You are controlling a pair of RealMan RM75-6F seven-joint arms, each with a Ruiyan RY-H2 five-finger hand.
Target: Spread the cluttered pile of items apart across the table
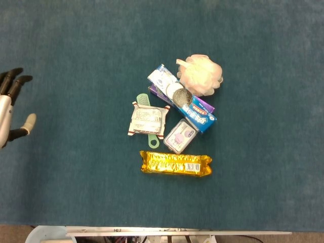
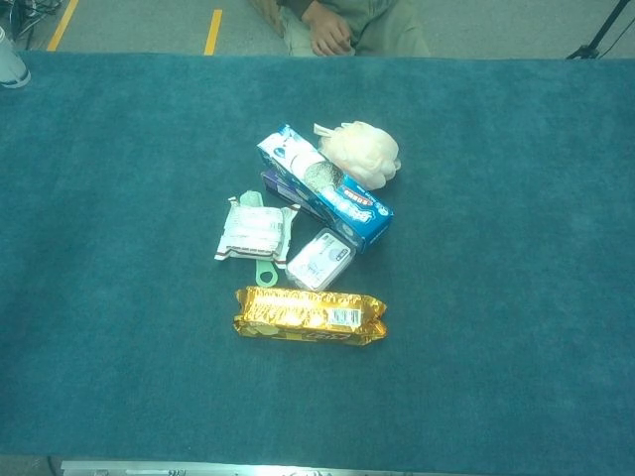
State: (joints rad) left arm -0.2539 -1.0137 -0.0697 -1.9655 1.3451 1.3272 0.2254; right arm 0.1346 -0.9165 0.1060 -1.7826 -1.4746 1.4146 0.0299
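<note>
The pile lies mid-table: a cream bath pouf (image 1: 201,74) (image 2: 361,152), a blue biscuit box (image 1: 183,99) (image 2: 325,187) with a cookie printed (image 1: 180,95) on it and a purple box under it, a white sachet (image 1: 147,119) (image 2: 254,228) over a green-handled tool (image 1: 153,142), a small clear case (image 1: 180,135) (image 2: 319,259), and a gold biscuit pack (image 1: 175,163) (image 2: 309,314) nearest me. My left hand (image 1: 11,106) hovers at the far left edge of the head view, fingers spread, empty, well away from the pile. The right hand shows in neither view.
Teal cloth covers the table (image 1: 76,182) (image 2: 516,248). A seated person (image 2: 342,25) is behind the far edge. A white object (image 2: 10,61) stands at the far left corner. A pale bin rim (image 1: 48,235) shows below the near edge.
</note>
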